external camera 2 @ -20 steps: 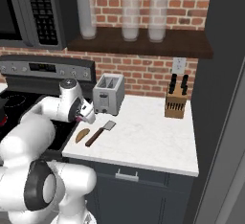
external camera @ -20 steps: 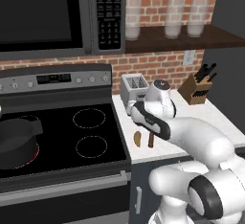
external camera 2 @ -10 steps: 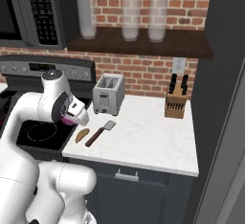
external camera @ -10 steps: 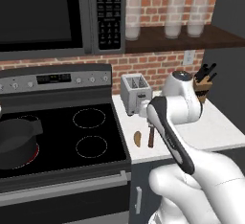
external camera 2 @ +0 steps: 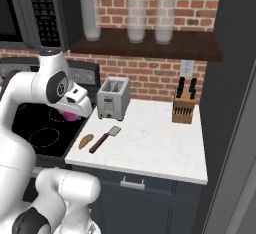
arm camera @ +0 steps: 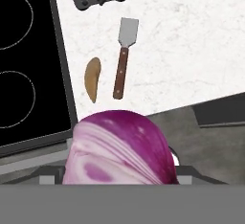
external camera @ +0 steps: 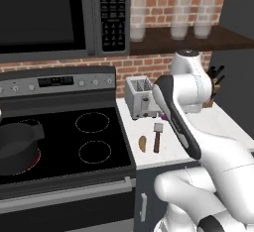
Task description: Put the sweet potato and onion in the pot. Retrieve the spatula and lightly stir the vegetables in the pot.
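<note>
A white robot arm lifts the pink-purple onion [arm camera: 120, 149] above the front edge of the white desk [external camera 2: 160, 143], its pincer [external camera 2: 70, 114] pinching the bulb, which fills the bottom of the hand view and peeks out pink under the hand in the right base view. Below it on the desk, the oblong orange-brown sweet potato [arm camera: 92, 78] lies close to the stove's edge, with the spatula [arm camera: 124, 60] just beside it, apart from it, its dark brown handle toward the desk's front and its flat grey blade toward the toaster [external camera 2: 113, 98]. The dark pot [external camera: 18, 146] sits well apart from both, on the front left burner of the black stovetop [external camera: 94, 137]. A knife block [external camera 2: 182, 109] stands at the back of the desk against the brick wall.
</note>
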